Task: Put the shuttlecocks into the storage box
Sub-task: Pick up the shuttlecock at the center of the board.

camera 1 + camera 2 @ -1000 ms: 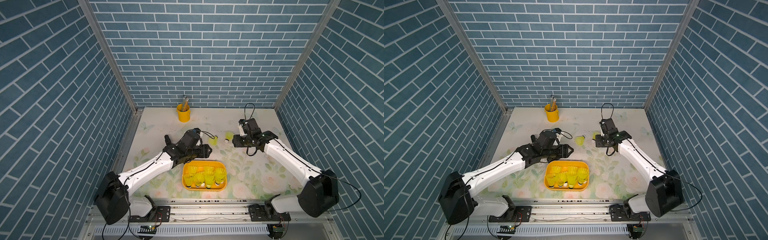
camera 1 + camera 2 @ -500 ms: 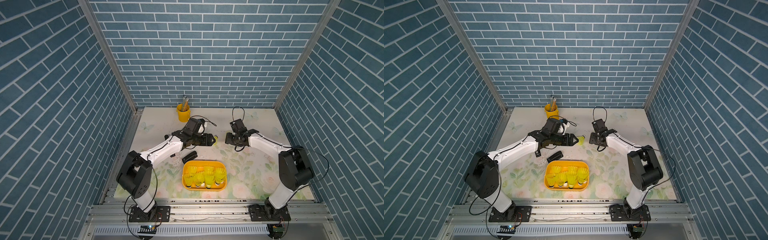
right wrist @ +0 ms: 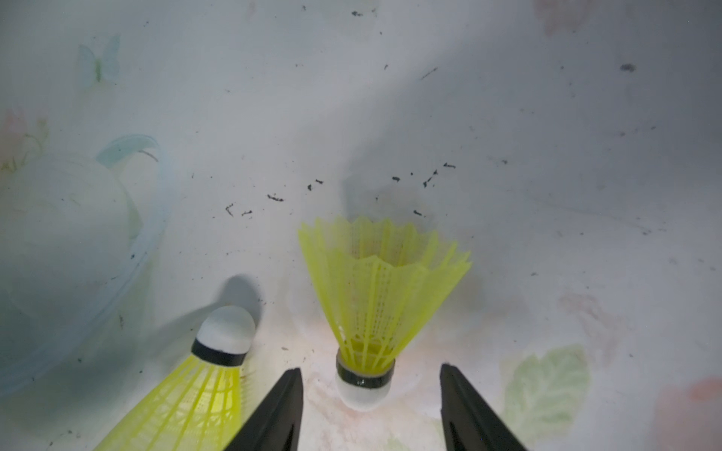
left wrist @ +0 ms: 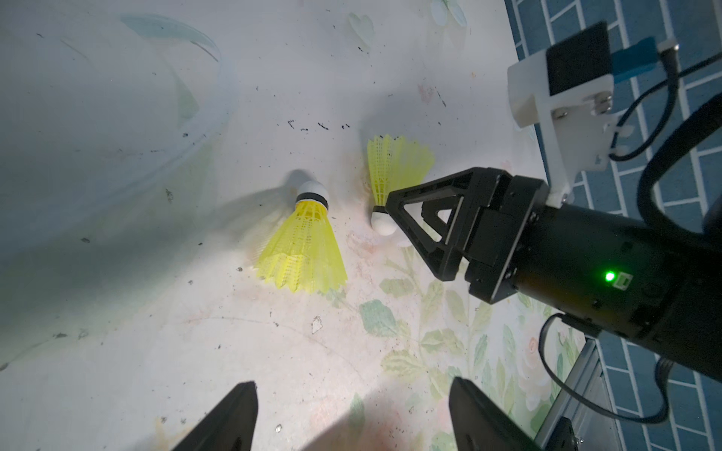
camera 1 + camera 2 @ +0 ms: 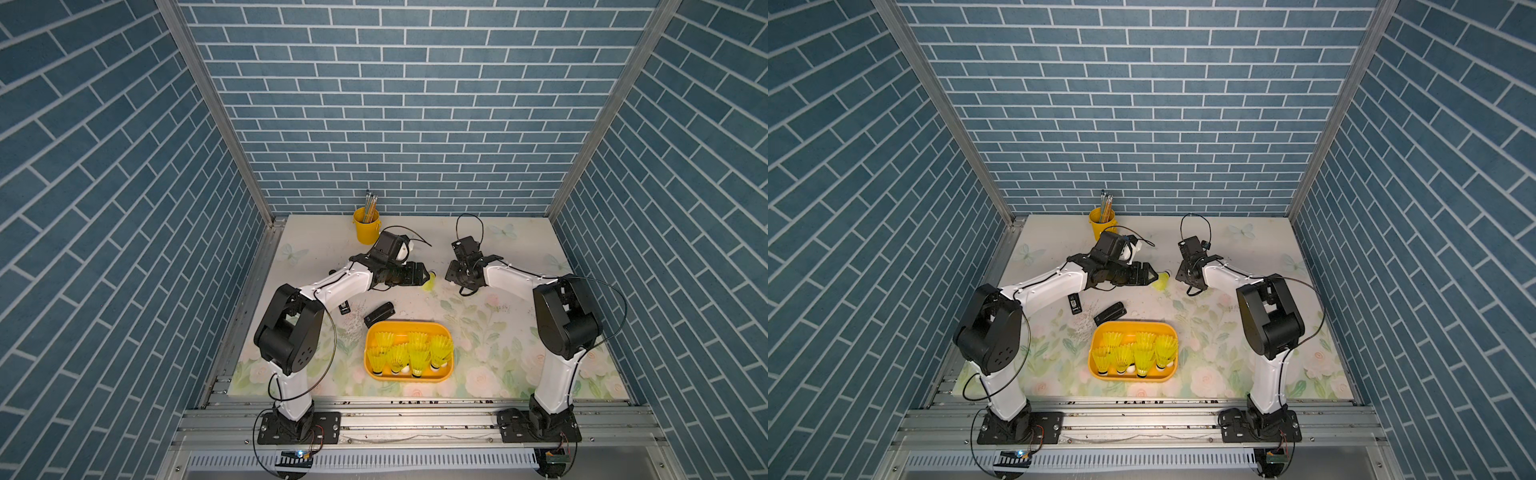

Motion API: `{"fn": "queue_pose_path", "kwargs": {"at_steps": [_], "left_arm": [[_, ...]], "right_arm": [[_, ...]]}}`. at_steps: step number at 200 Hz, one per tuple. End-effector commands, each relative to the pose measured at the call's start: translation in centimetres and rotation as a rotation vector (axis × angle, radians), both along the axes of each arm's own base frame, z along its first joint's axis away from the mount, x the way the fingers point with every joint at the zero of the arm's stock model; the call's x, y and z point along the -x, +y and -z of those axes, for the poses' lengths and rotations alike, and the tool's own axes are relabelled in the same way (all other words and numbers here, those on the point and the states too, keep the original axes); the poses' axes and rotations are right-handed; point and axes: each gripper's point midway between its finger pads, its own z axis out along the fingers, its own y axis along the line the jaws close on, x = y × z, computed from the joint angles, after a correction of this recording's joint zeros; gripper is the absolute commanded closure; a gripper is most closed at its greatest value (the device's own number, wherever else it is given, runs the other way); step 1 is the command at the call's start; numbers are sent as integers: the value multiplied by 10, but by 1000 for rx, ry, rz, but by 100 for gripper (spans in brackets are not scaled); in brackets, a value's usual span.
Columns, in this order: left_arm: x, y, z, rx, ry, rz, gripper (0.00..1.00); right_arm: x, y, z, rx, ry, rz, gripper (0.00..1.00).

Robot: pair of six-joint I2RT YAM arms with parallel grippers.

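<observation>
The box [image 5: 415, 377] sits near the front edge of the table [image 5: 519, 332], about midway along it. A bunch of shuttlecocks [image 5: 409, 353] is inside, corks toward the front edge. Two more shuttlecocks lie on the table past its middle, toward the back edge, between the two hands. The right hand [image 3: 370, 369] has its jaws apart on either side of the cork of one shuttlecock [image 3: 375, 296], with a gap on each side. The left hand [image 4: 351, 382] is also apart and empty, short of the other shuttlecock [image 4: 308, 242], whose skirt faces it. These two lie just beside each other, corks pointing opposite ways. A bucket [image 5: 365, 230] of pencils [image 5: 370, 203] stands at the back edge.
</observation>
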Motion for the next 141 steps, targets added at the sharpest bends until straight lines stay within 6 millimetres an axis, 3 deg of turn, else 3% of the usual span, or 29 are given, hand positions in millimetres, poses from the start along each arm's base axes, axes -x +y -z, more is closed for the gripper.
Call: {"fn": "queue_pose_path", "kwargs": {"at_steps": [1, 141], "left_arm": [[-11, -1, -2, 5, -16, 1, 17], [-20, -2, 20, -22, 9, -3, 18]], "right_arm": [[-4, -5, 7, -16, 1, 73, 42], [-1, -2, 41, -17, 63, 66, 55]]}}
